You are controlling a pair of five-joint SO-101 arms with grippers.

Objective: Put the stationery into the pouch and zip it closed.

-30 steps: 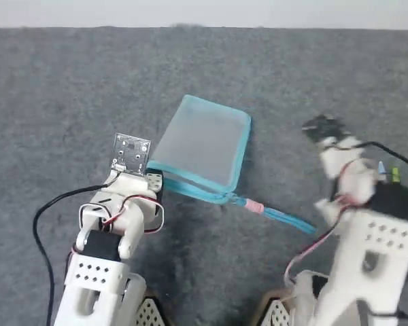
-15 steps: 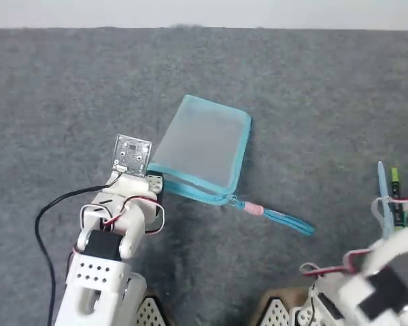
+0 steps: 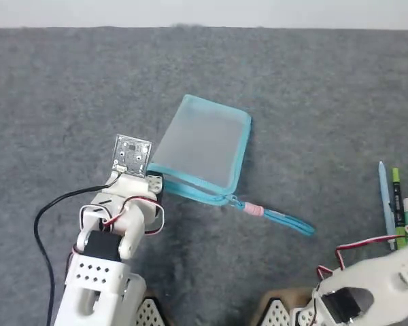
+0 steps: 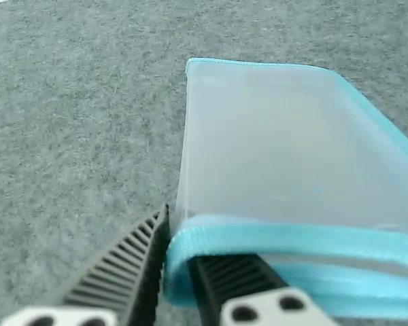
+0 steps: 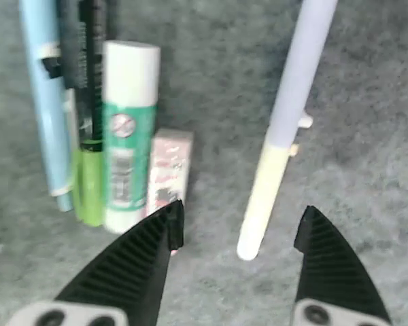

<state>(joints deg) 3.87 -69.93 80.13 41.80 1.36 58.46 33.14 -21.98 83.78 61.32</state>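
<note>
A: Surface under the work?
B: A grey felt-like mat with short matted fibre. It reached the left, right and near edges of the high view.
A: Behind it?
B: A pale strip, plain, ran along the far edge and met the mat in a straight line. Wall or backboard, could not tell.
A: Light?
B: Soft and even, shadows faint.

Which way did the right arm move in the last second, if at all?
Yes. Against the unmoved pouch, the right arm pulled back toward the near edge, ending beside the pens.
</note>
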